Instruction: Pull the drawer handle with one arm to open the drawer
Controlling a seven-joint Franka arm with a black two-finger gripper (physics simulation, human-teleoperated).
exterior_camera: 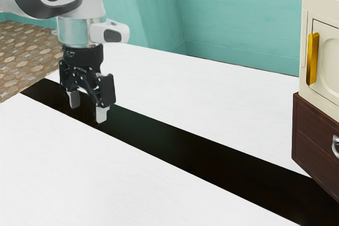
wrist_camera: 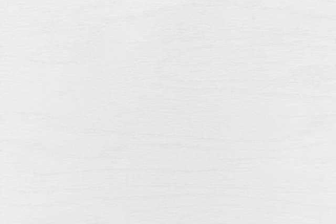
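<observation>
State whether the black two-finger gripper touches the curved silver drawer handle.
Apart: the exterior view shows a wide stretch of white table between the gripper and the handle.

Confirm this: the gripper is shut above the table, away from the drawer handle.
Not shut: the exterior view shows the gripper open, its fingers apart with nothing between them. The rest stands: it is above the table, away from the drawer handle.

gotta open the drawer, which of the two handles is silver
The curved handle on the dark wood drawer; the upright bar on the cream door above is gold.
</observation>
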